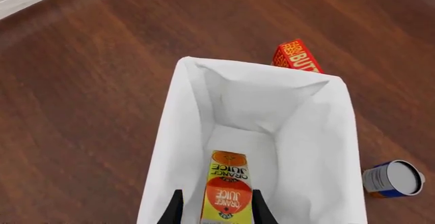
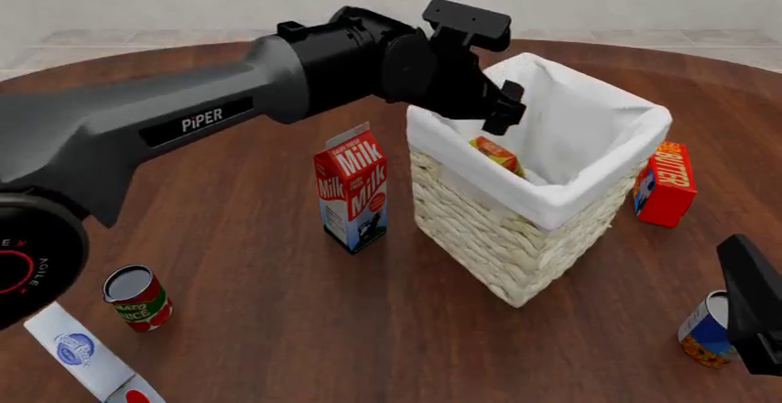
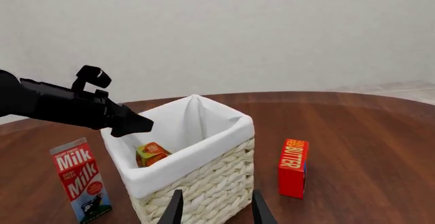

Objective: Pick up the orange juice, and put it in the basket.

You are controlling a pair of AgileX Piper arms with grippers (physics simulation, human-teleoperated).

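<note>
Our left gripper (image 1: pixel 216 208) is open above the juice (image 1: pixel 227 186) inside the basket (image 2: pixel 587 197), frame centre. Our right gripper (image 3: pixel 215 208) is open.

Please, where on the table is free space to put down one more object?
Bare wood lies in front of the Milk carton and the basket, toward the tomato can. Between basket and butter box it is tight.

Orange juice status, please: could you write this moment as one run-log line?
left gripper: open above orange juice | juice: inside basket, released | right gripper: open, idle
</note>
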